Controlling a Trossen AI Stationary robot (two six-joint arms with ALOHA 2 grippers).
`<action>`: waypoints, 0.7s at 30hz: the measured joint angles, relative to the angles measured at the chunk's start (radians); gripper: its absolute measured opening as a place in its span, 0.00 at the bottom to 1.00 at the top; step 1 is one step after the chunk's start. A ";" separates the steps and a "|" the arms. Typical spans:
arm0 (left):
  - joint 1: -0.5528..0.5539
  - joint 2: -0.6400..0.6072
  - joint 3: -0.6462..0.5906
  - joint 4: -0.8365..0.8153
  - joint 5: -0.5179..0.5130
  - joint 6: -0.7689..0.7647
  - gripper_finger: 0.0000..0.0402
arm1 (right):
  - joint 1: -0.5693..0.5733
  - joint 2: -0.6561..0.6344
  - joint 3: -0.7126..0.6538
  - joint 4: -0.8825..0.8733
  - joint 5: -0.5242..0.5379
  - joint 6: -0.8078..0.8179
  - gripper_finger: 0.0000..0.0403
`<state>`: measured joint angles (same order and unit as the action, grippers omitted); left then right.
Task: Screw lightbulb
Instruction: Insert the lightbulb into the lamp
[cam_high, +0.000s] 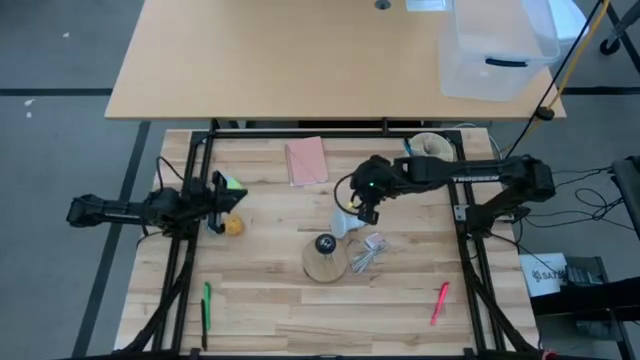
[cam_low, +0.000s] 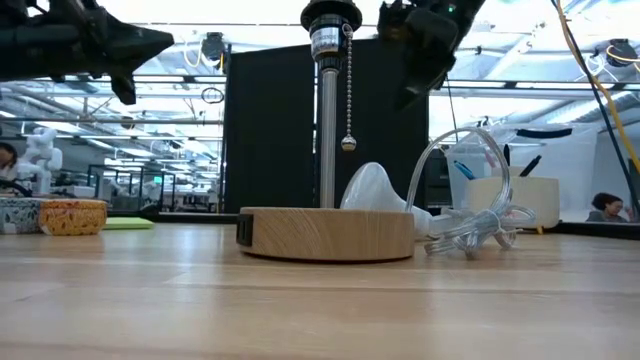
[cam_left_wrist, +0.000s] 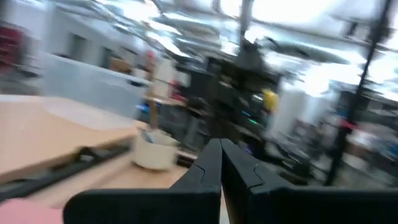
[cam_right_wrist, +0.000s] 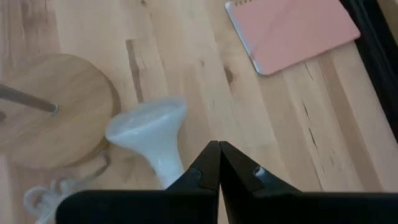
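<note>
Right gripper (cam_high: 366, 213), fingers closed and empty, hovered above the lightbulb (cam_high: 344, 224), which lay at its seven o'clock, dome toward the wooden base (cam_high: 325, 262); left gripper (cam_high: 216, 194), fingers closed, was moving, well apart.

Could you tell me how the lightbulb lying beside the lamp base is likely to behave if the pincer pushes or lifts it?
The lightbulb lies on its side on the table, so a sideways nudge would probably roll it in a curve around its narrow neck. Its smooth frosted dome looks slippery and likely fragile. The right pincer, shut above it, should probably grip the neck gently.
</note>
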<state>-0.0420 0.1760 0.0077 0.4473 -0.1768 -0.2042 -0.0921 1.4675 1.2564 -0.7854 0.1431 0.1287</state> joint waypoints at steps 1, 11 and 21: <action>-0.003 0.014 0.000 -0.003 0.027 -0.004 0.01 | 0.000 -0.005 0.008 -0.017 -0.021 0.011 0.01; -0.092 0.228 0.000 0.026 0.032 0.001 0.23 | 0.033 -0.028 0.012 -0.065 -0.142 -0.081 0.16; -0.159 0.350 0.000 0.101 0.037 0.002 0.26 | 0.013 0.052 0.012 -0.067 -0.195 -0.142 0.22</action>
<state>-0.2010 0.5262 0.0076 0.5483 -0.1398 -0.2022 -0.0795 1.5198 1.2686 -0.8521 -0.0520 -0.0135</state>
